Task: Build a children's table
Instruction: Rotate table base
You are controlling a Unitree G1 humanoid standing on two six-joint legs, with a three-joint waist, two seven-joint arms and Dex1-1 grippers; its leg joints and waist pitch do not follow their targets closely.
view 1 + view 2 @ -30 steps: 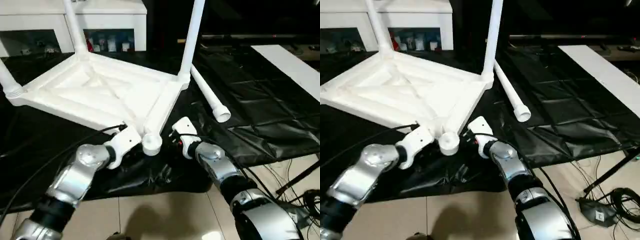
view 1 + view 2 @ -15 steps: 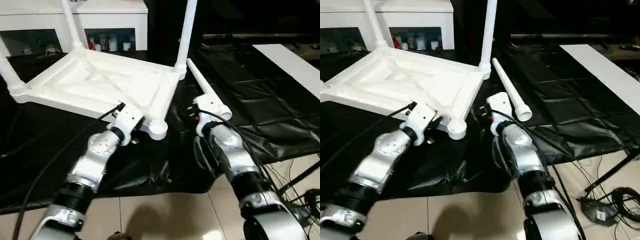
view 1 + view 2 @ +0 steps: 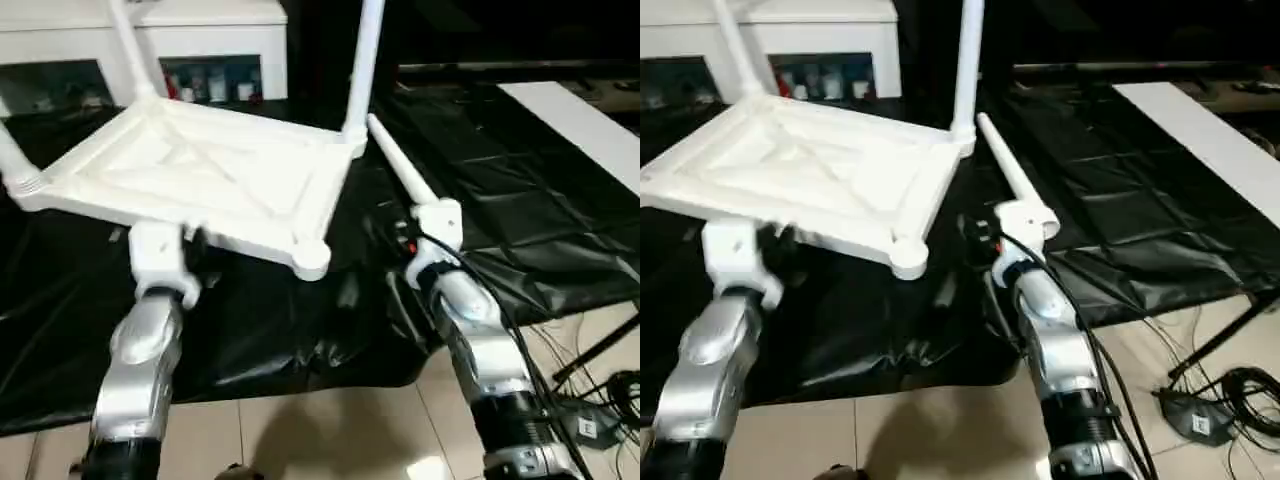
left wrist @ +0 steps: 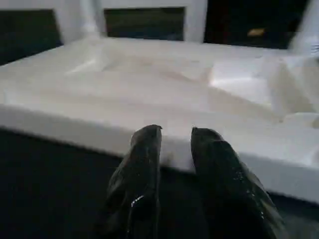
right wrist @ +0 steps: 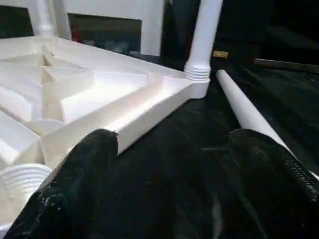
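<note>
The children's table top [image 3: 200, 180] lies upside down on the black sheet, ribbed underside up. Legs stand in three corner sockets: one far left [image 3: 128, 45], one far right [image 3: 362, 60], one at the left edge [image 3: 15, 165]. The near corner socket [image 3: 312, 258] is empty. A loose leg [image 3: 405, 170] lies on the sheet to the right of the top. My left gripper [image 4: 174, 132] is just in front of the top's near rim [image 4: 75, 124], narrowly open and holding nothing. My right gripper [image 5: 172, 144] is wide open between the near socket and the loose leg's [image 5: 244, 107] wide end.
A white cabinet [image 3: 200, 40] with glass doors stands behind the black-sheeted table [image 3: 520, 200]. A white board [image 3: 575, 115] lies at the far right. The sheet's front edge hangs over the tiled floor [image 3: 940, 430], where cables and a stand base [image 3: 1200, 420] lie at the right.
My left gripper has moved left along the near rim, away from the empty corner socket. My right gripper has moved from that socket toward the loose leg's wide end.
</note>
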